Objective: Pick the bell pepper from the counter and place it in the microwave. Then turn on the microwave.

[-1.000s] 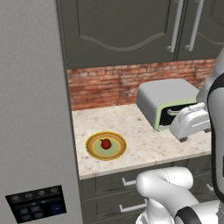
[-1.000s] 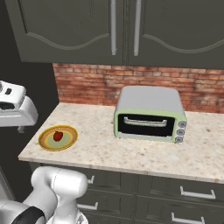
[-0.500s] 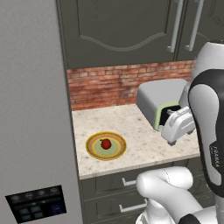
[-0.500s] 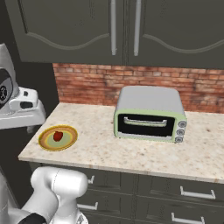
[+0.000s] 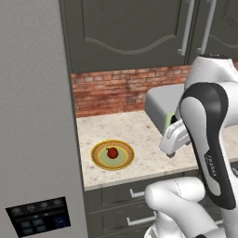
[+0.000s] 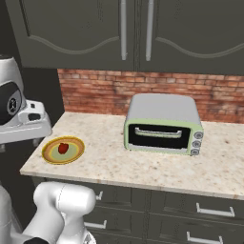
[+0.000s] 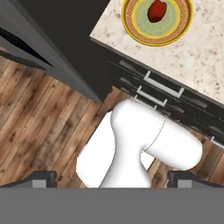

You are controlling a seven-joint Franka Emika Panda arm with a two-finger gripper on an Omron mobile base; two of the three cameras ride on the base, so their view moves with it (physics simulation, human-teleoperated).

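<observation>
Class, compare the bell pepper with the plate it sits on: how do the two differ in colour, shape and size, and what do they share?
The bell pepper is glossy red; the plate is yellow-green with a yellow rim. The bell pepper is a small rounded lump; the plate is a flat disc. The bell pepper covers just the plate's middle, so the plate is far wider. Both are round in outline and rest together on the counter, near its front edge.

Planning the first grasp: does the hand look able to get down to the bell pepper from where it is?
Probably yes. The bell pepper sits exposed on the plate near the counter edge, nothing over it. The open hand is off to the side and must swing across first.
</observation>
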